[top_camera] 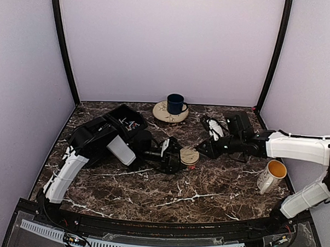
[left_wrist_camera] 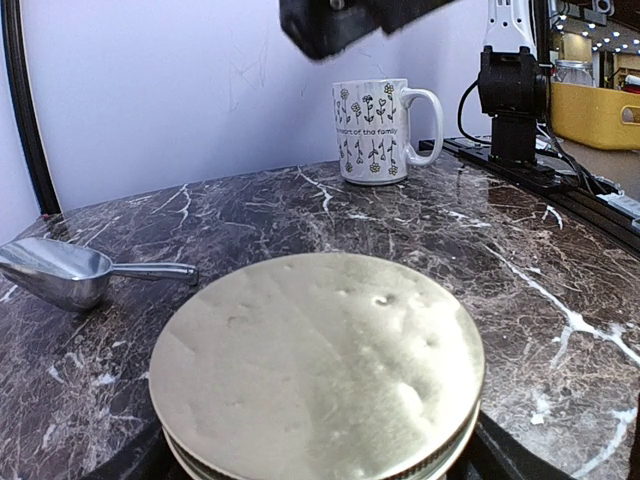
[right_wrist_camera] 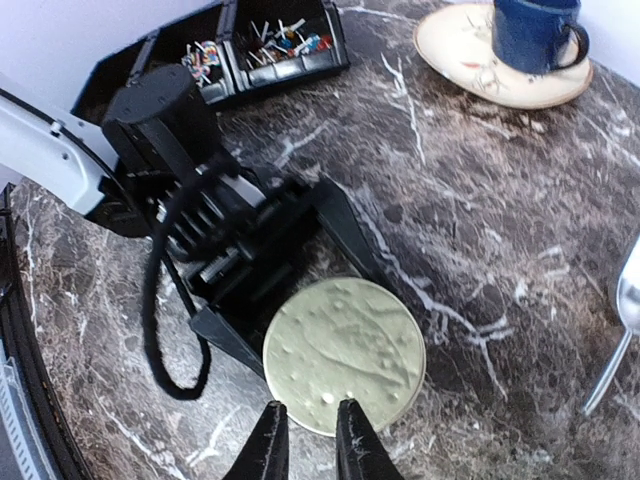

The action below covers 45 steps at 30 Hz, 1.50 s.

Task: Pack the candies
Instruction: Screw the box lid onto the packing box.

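1. At the far left of the dark marbled desk (top_camera: 206, 191), a black plastic three-part tray (top_camera: 139, 114) is sitting with the tiny multicoloured candies (right_wrist_camera: 285, 40) lying loose in at least two of its compartments. Those sweets are waiting to be packed.
2. In the middle, the left tool (right_wrist_camera: 321, 326) is standing wide, its black fingers lying along either side of a flat round gold metal lid (left_wrist_camera: 318, 370). It looks to be gripping the lid.
3. What is under the lid is being hidden in every view, so I cannot tell whether any candies are inside. Judging by the tray, most of the work is remaining.
4. At the far centre, a dark blue mug (top_camera: 175, 103) is resting on a cream patterned plate (top_camera: 160, 115).
5. The right tool (right_wrist_camera: 311, 430) is hovering at the lid's edge with its fingers narrow. It is not nipping the rim.
6. A shiny metal scoop (left_wrist_camera: 55, 270) is lying on the desk, its bowl hard to see into.
7. At the right, a white flower-printed mug (top_camera: 271, 176) is standing apart.
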Each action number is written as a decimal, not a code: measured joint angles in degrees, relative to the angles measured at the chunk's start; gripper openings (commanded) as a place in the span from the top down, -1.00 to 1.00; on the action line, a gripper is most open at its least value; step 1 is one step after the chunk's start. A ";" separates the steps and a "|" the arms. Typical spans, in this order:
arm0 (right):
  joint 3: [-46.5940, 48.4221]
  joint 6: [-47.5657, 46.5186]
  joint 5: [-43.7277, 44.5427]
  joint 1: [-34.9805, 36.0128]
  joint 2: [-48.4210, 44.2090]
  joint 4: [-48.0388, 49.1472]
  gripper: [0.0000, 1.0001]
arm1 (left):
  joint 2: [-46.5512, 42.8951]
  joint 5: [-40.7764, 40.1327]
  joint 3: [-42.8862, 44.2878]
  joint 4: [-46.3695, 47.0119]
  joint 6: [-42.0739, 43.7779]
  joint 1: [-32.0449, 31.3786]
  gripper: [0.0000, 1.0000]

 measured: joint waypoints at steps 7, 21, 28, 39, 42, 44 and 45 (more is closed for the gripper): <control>4.98 -0.85 -0.90 3.43 4.35 1.25 0.64 | 0.00 0.00 0.00 -0.07 -0.02 0.00 -0.44; 5.03 -0.79 -2.40 6.16 15.15 4.52 0.60 | 0.00 -0.07 0.11 -0.57 -0.20 0.00 -0.44; 9.03 -6.27 0.68 6.16 13.29 -3.69 -0.16 | -0.02 0.02 0.13 -0.57 -0.13 0.00 -0.44; 7.76 -27.17 3.04 6.16 2.99 -8.09 -0.77 | 0.00 2.23 0.26 -0.55 0.37 0.00 -0.48; 5.86 -33.57 2.56 6.16 2.25 -8.20 -0.81 | 0.00 4.02 0.28 -0.57 0.63 0.00 -0.47; 5.20 -37.20 1.79 6.14 2.71 -8.44 -0.81 | 0.00 5.64 0.28 -0.61 1.05 0.00 -0.48; 5.18 -38.97 1.14 5.92 3.28 -8.83 -0.81 | 0.00 5.90 0.28 -0.61 1.09 0.00 -0.48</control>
